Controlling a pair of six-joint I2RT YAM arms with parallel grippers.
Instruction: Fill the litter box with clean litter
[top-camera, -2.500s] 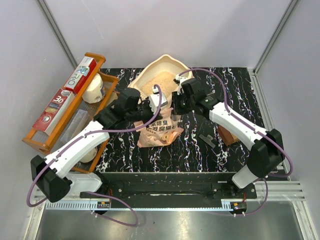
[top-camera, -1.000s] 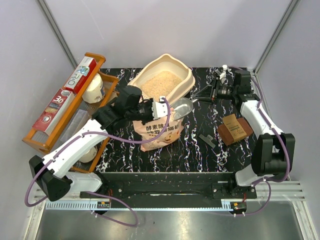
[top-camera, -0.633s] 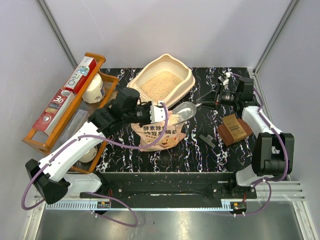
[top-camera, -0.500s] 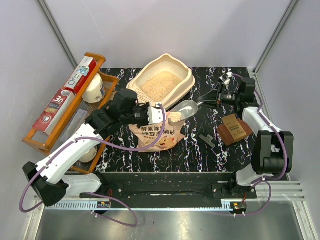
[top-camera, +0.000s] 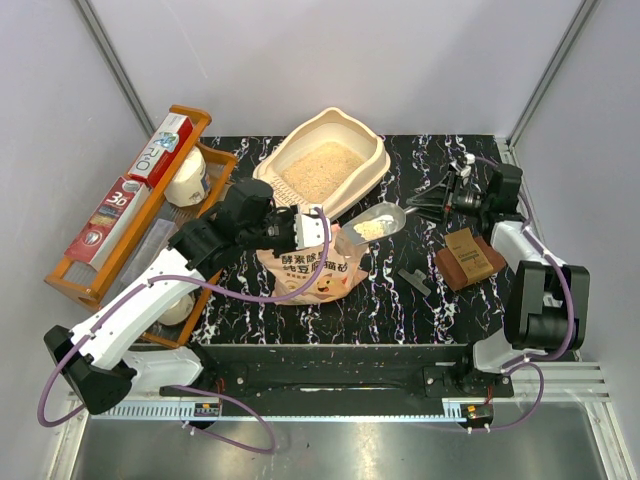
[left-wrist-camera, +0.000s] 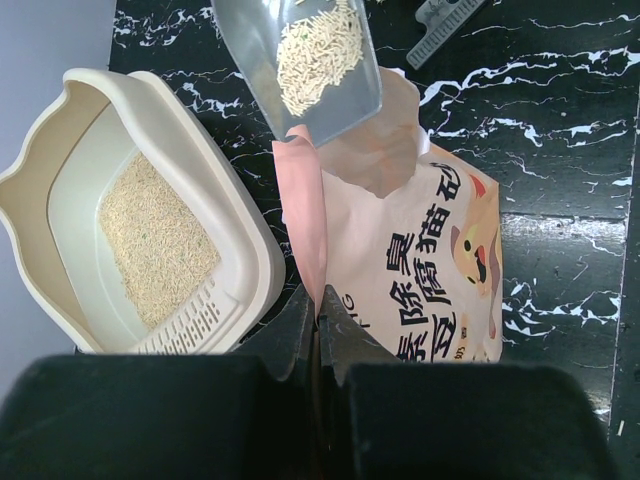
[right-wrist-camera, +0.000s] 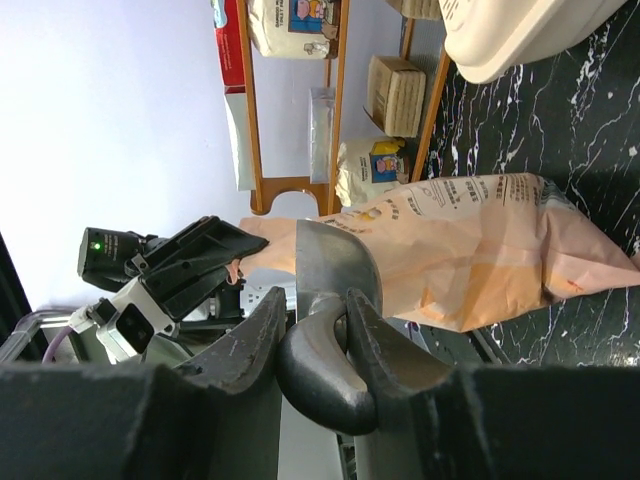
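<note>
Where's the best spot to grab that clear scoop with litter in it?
Grip the scoop by its grey handle, from the right, as the right gripper does: the handle points that way, and the loaded bowl sits open side up.

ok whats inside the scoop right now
A small heap of clean litter sits in the clear scoop, which the right gripper holds by its handle over the pink bag. What is in the bag underneath is covered by the scoop and the bag's folded lip.
</note>
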